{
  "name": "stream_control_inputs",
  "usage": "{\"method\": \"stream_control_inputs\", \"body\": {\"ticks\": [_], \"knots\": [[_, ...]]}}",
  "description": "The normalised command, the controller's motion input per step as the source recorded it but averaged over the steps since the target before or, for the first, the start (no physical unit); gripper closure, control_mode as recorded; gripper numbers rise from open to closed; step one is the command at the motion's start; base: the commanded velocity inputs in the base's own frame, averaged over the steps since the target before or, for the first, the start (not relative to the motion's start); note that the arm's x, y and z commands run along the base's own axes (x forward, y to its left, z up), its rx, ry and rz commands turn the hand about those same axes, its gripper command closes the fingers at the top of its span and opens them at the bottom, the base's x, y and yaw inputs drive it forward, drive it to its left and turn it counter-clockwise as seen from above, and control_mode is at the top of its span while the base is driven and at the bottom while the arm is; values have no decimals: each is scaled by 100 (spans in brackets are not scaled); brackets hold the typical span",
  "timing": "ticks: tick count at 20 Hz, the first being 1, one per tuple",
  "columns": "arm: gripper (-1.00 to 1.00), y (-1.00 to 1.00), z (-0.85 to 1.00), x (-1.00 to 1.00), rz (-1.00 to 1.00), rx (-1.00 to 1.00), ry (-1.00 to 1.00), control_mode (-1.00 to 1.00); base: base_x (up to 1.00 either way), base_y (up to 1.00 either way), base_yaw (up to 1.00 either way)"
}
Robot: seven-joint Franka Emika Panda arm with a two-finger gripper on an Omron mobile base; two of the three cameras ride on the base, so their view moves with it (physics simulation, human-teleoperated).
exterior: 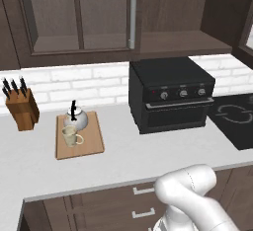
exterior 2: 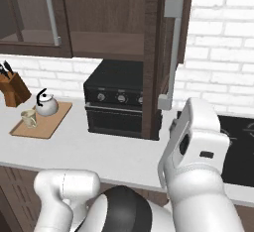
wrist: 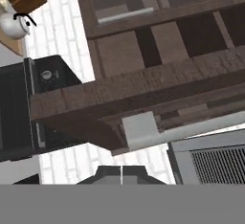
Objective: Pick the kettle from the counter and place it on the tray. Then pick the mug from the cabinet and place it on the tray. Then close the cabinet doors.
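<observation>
Closest in: gripper [wrist: 121,174] clenched, tips pressed together, nothing between them. Poised just below the silver bar handle [wrist: 201,125] of the open door [wrist: 119,98]. Likely set up for a push with closed tips, not a grasp, since a swinging door needs only a shove.

Next out, from the right base view: open door [exterior 2: 153,57] edge-on, sticking out over the counter [exterior 2: 79,146] in front of the black oven [exterior 2: 116,102], handle [exterior 2: 171,52] facing the arm. Only unfinished part of the task, by the look of it.

Further along the counter toward its left end: tray [exterior: 94,136] lying flat, kettle [exterior: 75,119] at its back edge, mug [exterior: 70,136] just in front, the two close together, perhaps touching. Both placements done, judging by how they sit. Knife block [exterior: 22,107] beside the tray, near the wall.

Farthest, on the wall: cabinet [exterior: 173,42] with bare shelf exposed on the open side, shut door [exterior: 79,13] flush beside it.
</observation>
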Motion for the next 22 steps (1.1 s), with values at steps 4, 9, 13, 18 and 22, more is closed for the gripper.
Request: {"method": "stream_control_inputs", "body": {"ticks": [4, 9, 13, 18, 22], "knots": [[100, -56, -32, 38, 3, 0, 0, -100, 0, 0, 0], [100, -30, -37, 78, 11, 0, 0, -100, 0, 0, 0], [100, -30, -31, 83, 7, 0, 0, -100, 0, 0, 0], [100, -53, -4, 60, 5, 0, -2, -100, 0, 0, 0], [100, -9, 0, 44, 6, 0, -8, -100, 0, 0, 0]]}}
